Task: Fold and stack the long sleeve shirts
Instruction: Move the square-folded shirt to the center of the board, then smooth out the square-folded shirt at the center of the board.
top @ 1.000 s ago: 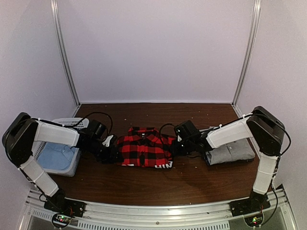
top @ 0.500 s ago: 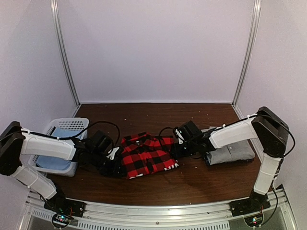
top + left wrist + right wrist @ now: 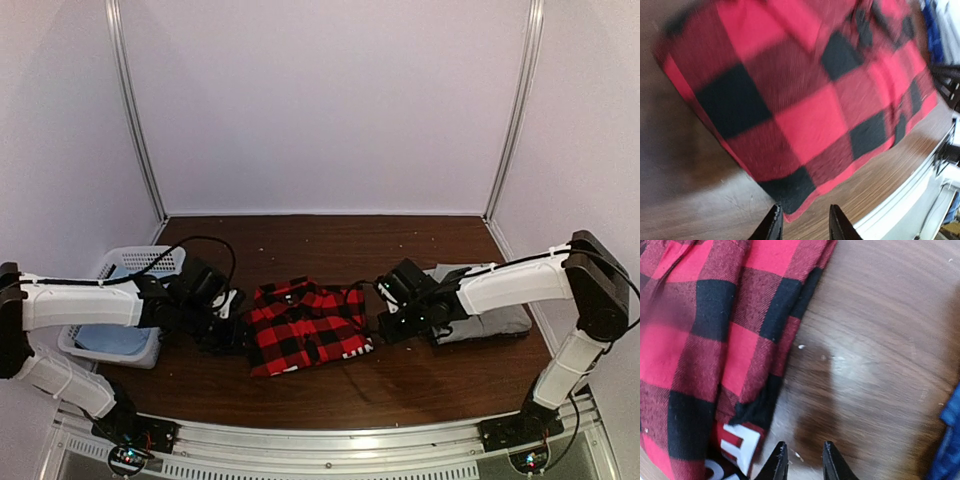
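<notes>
Since the earlier frames, the red-and-black buffalo-check flannel shirt (image 3: 305,325) has been pulled tighter and turned slightly, and both arms have dropped low and drawn back from its sides. It lies at the middle of the tabletop (image 3: 400,385), nearer the front edge, as a compact folded rectangle. Its collar faces the back edge and its white block letters (image 3: 742,440) show at the front right corner. The edges look a little uneven and the cloth is soft and thick.

The plain grey folded button-up shirt (image 3: 490,315) rests by the right edge, well apart from the flannel.

The left end effector (image 3: 802,222) has its fingers slightly spread, pinching nothing, with the flannel's corner just at the tips. The right end effector (image 3: 802,457) is likewise slightly spread over bare wood beside the flannel's edge.

Folding seems finished, so stacking is the step in hand. The next move calls for gripping both sides of the flannel together and carrying it onto the grey shirt without letting it unfold
</notes>
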Motion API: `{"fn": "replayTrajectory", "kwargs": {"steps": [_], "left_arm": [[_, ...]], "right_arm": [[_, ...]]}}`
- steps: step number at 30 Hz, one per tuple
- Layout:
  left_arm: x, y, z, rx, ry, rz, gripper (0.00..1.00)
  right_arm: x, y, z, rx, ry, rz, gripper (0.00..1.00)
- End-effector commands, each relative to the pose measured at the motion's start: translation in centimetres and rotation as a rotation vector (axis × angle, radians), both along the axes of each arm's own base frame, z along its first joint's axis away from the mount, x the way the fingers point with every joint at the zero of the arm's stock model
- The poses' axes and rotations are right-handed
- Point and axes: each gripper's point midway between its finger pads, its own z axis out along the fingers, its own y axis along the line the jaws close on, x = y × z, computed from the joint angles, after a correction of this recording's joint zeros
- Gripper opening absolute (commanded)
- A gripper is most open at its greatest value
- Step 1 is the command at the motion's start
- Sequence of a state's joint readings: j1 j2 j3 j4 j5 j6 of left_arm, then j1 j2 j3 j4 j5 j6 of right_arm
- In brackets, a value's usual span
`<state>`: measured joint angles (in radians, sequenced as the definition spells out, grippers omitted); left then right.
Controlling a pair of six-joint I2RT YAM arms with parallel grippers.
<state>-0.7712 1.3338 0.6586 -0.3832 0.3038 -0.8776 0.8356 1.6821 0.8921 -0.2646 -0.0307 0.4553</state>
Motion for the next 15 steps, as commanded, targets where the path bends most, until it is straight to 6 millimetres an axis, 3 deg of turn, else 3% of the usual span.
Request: {"fn": "replayTrajectory", "kwargs": {"steps": [1, 7, 10, 15], "left_arm": [[4.3, 2.1, 3.3, 0.025, -0.133, 0.092, 0.34], [8.5, 5.4, 3.6, 0.009, -0.177, 0.187, 0.37], [10.2, 6.0, 3.2, -0.016, -0.177, 0.21, 0.39], [11.4, 5.8, 1.6, -0.05, -0.146, 0.215, 0.41]], "right_arm": [[1.9, -0.4, 4.9, -0.022, -0.093, -0.036, 0.24], [5.4, 3.7, 8.0, 0.107, -0.16, -0.013, 0.34], [7.1, 6.2, 8.0, 0.177, -0.15, 0.016, 0.38], [10.0, 8.5, 6.7, 0.235, -0.133, 0.03, 0.42]]}}
